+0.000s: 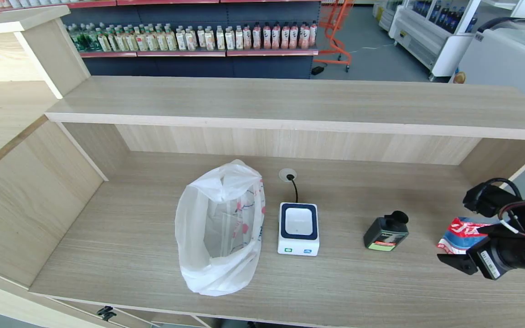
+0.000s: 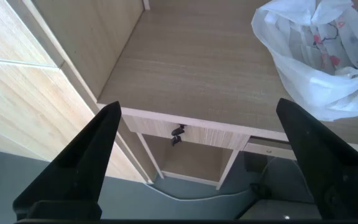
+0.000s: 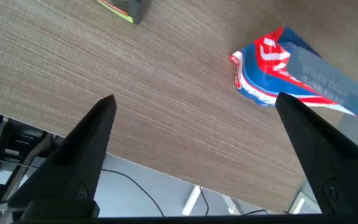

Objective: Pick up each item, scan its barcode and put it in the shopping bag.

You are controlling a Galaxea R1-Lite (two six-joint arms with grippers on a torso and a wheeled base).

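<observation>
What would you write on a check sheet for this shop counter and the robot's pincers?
Surface: wooden counter with a raised back ledge.
Job's things: white shopping bag stands open; scanner beside it; dark bottle and red-blue packet farther right.
Clutter: nothing seen.
Pincers: left pincer open, before the counter's front edge; right pincer open, near the packet.
Cables: black cable from scanner into a counter hole.
Surroundings: shelves of bottles, coolers.

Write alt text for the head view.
A light wooden counter holds an open white plastic shopping bag, a white square barcode scanner, a small black bottle and a red-and-blue snack packet. The right gripper hovers by the packet.
</observation>
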